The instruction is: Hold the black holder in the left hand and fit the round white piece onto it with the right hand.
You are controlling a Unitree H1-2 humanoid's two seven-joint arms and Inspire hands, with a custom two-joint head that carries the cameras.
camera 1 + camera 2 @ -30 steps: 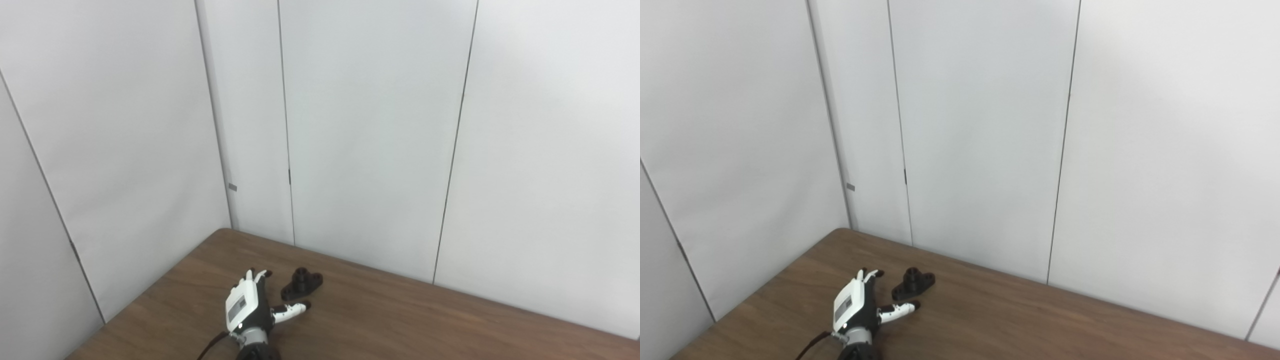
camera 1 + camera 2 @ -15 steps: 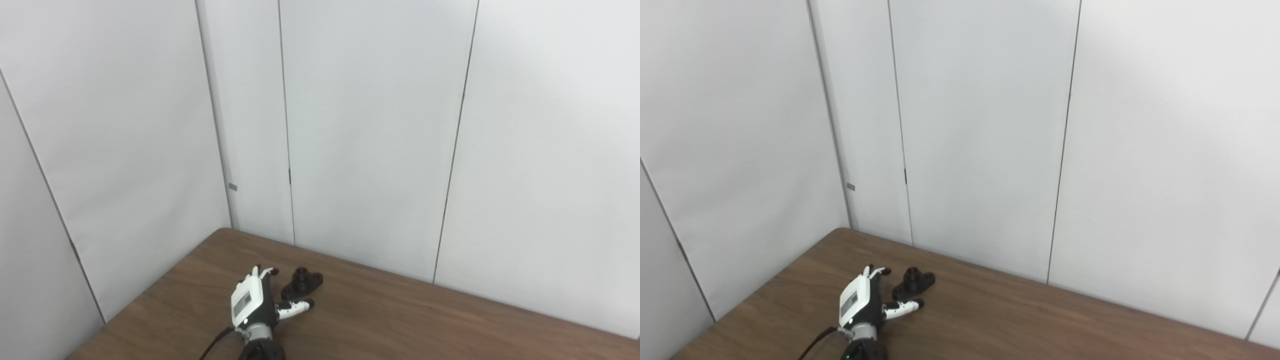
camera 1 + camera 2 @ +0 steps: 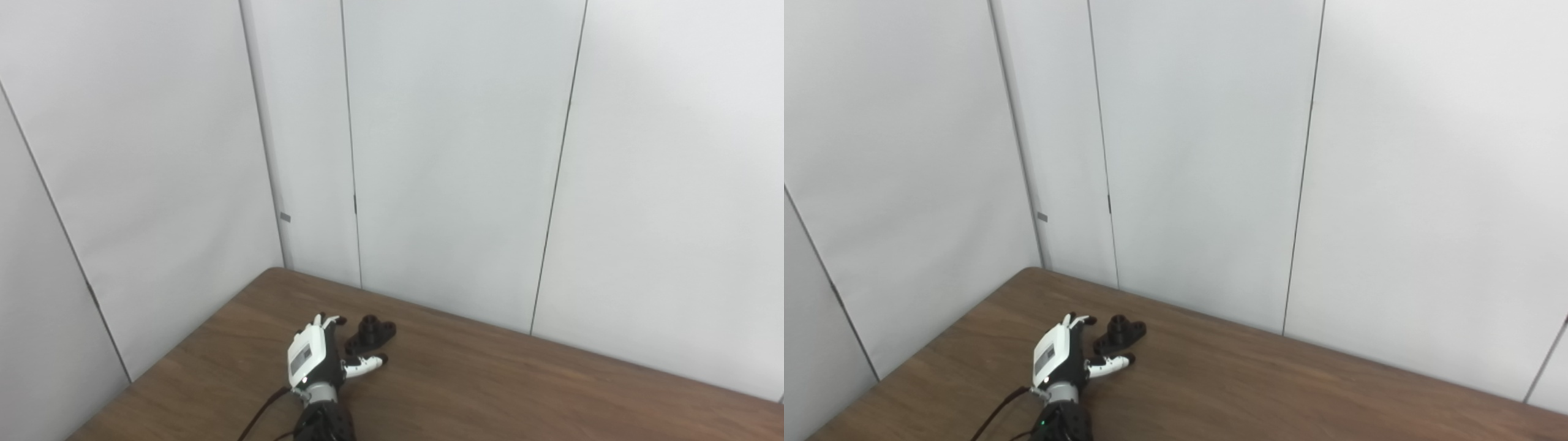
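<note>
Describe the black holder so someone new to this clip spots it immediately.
On the brown table, look near its far left corner, where the left hand lies open. The black holder sits just right of its fingers: a small dark flanged part with a raised round hub.

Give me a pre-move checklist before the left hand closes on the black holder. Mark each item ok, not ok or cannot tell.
1. Black holder on the table, nothing on top of it: ok.
2. Left hand open, fingers apart from the thumb: ok.
3. Holder lies between fingers and thumb: ok, it sits just beyond the palm.
4. Fingers touching the holder: cannot tell, the gap is too small to read.
5. Right hand ready: not ok, it is not in either view.
6. Round white piece located: not ok, it is not visible anywhere on the table.
</note>
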